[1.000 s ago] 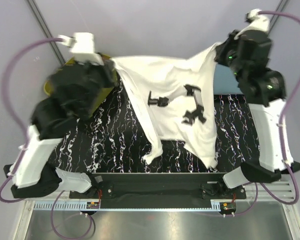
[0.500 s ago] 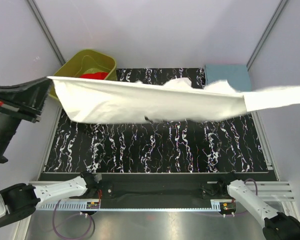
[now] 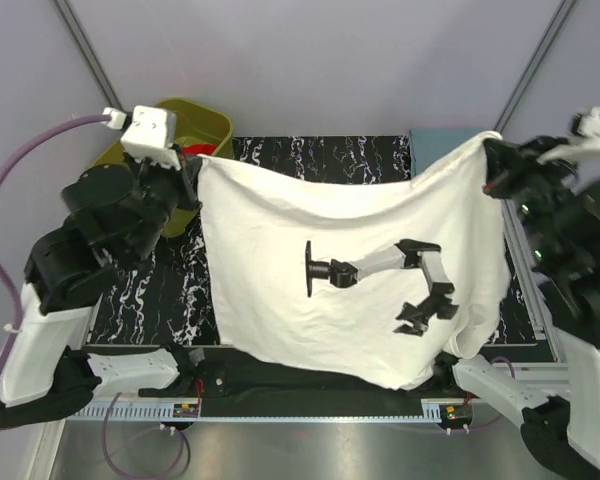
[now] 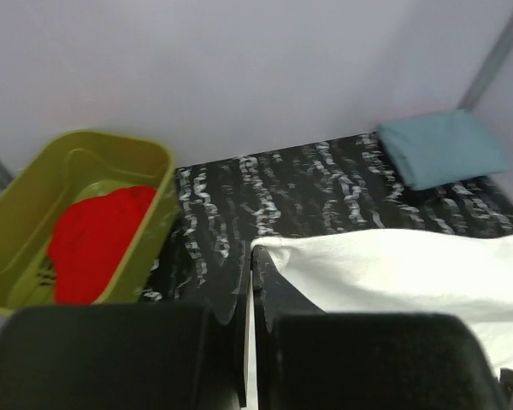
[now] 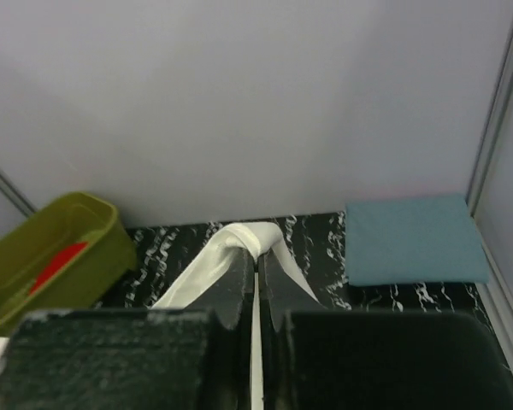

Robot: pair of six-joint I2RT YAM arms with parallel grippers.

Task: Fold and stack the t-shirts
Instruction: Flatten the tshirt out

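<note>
White t-shirt (image 3: pixel 280 260), far corners clenched by left gripper (image 3: pixel 195 165) and right gripper (image 3: pixel 490 160); held edge runs left–right, cloth draping nearward.

Black-and-white jointed arms (image 3: pixel 100 220), looping purple cables (image 3: pixel 80 121)

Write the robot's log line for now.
left claw: shut on white cloth t-shirt | right claw: shut on same t-shirt | t-shirt: hanging spread
</note>
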